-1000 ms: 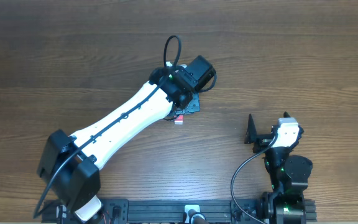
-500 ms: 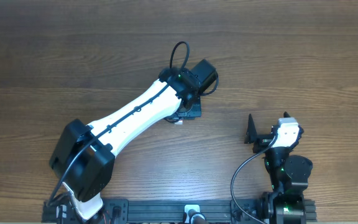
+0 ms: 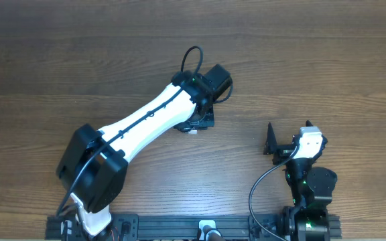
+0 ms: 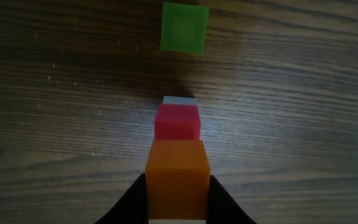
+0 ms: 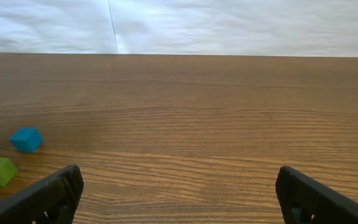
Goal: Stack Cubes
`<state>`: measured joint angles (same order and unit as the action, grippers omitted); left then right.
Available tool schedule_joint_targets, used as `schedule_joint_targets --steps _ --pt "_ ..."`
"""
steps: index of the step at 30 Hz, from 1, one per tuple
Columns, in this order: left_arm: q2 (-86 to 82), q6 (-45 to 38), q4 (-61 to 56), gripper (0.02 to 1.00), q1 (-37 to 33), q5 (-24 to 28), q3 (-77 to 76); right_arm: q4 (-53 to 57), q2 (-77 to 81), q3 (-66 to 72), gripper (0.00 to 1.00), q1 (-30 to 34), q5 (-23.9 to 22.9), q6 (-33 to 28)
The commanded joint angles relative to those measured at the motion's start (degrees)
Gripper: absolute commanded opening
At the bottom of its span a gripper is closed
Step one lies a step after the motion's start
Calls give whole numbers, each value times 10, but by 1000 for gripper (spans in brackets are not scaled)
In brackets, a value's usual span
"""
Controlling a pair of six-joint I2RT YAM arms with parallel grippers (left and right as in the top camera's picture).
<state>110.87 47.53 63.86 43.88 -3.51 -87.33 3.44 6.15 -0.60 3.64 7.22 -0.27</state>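
— What's changed in the last second?

— The left arm [image 3: 146,120] has swung its elbow in toward the middle, and the left gripper [image 3: 200,117] has crept slightly down the top view. Over the last half second it barely moved.

— What's closest to its wrist camera?

— The orange cube [image 4: 178,171], clamped between the two dark fingers, which are only as far apart as the cube is wide and press on its two sides.

— And just past that?

— The red cube [image 4: 177,122], almost in line with the orange one, sitting on a pale cube [image 4: 179,100] of which only an edge peeks out. Farther off, the green cube [image 4: 184,27] lies by itself on the table [image 4: 55,93].

— So which step is this?

— I'd say placing: orange goes on top of red. I can't tell whether the two are touching yet.

— What does the next move need?

— Probably a small, square descent until the orange cube seats, then a gentle release so the stack isn't nudged.

— And the other arm?

— The right gripper [image 5: 179,176] is parked near its base with its fingers spread wide, holding nothing. A blue cube [image 5: 26,139] lies far off to one side of it.
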Motion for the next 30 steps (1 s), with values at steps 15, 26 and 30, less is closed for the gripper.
schedule_joint_targets --steps 15,26,30 --pt "18 -2 -10 42 -7 -5 -8 2 -4 3 993 -3 7 -2" --pt "19 -2 -12 40 -7 -13 -7 2 -4 3 989 -3 7 -2" --pt "20 -2 -12 42 -7 -15 -8 2 -4 3 993 -3 7 -2"
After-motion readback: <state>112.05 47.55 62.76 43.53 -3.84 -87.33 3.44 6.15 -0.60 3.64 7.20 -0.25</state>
